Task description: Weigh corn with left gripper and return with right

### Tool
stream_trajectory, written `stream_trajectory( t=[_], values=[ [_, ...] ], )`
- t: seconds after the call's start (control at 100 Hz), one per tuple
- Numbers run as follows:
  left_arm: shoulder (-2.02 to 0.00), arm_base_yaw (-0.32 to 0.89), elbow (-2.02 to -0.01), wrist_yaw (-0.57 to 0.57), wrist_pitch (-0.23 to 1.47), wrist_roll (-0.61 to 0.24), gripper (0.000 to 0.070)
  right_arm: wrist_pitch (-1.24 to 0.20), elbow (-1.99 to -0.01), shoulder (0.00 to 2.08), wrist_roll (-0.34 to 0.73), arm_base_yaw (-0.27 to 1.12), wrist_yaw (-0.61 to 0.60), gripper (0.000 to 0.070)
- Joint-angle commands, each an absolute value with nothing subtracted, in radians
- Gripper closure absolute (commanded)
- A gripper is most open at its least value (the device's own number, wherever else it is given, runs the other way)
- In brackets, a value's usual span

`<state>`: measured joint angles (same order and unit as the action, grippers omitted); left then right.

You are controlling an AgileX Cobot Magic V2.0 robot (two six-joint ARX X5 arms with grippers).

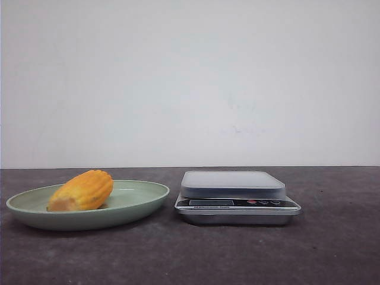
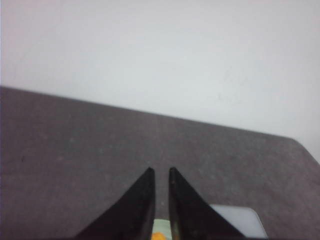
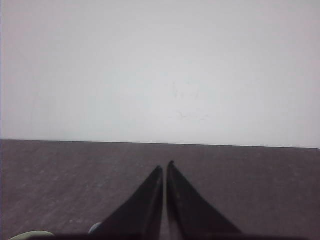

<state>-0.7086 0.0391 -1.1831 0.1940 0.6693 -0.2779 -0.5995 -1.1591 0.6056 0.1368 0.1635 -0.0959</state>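
While corn (image 1: 82, 190) rests plated, arms unseen frontally.

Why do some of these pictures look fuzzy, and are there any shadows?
Front view: fairly sharp, the corn a bit soft, a faint shadow under the plate and the scale, no harsh glare. Left wrist view: blurry all over, the left gripper fingers fuzzy-edged. Right wrist view: also soft, the right gripper just a dark shape against the dark table.
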Motion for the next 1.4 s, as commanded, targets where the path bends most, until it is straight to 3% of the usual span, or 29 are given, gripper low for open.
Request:
stream_trajectory(
  t=[0.0, 0.04, 0.11, 0.15, 0.18, 0.49, 0.71, 1.39],
  values=[
    [-0.732, 0.039, -1.251, 0.228, 0.696, -0.262, 0.0598, -0.608, -1.183, 0.614, 0.125, 0.168, -0.118, 0.0596],
    [-0.741, 0.039, -1.271, 0.254, 0.703, -0.262, 0.0477, -0.605, -1.184, 0.614, 0.126, 0.168, -0.137, 0.0414],
    [-0.746, 0.039, -1.288, 0.282, 0.704, -0.262, 0.0175, -0.610, -1.184, 0.614, 0.133, 0.168, -0.143, 0.0000],
    [-0.746, 0.039, -1.290, 0.289, 0.704, -0.262, 0.0046, -0.616, -1.184, 0.614, 0.141, 0.168, -0.143, 0.0000],
    [-0.745, 0.040, -1.290, 0.289, 0.704, -0.262, 0.0000, -0.623, -1.184, 0.614, 0.149, 0.168, -0.143, 0.0000],
    [-0.764, 0.045, -1.289, 0.289, 0.887, -0.280, 0.0000, -0.725, -1.184, 0.618, 0.150, 0.168, -0.157, 0.0000],
    [-0.889, 0.084, -1.287, 0.313, 1.026, -0.281, 0.0000, -0.801, -1.184, 0.635, 0.150, 0.168, -0.157, 0.0000],
    [-1.666, 0.326, -1.287, 0.303, 0.830, -0.307, 0.0000, -0.953, -1.184, 0.646, 0.149, 0.168, -0.149, 0.0000]
  ],
)
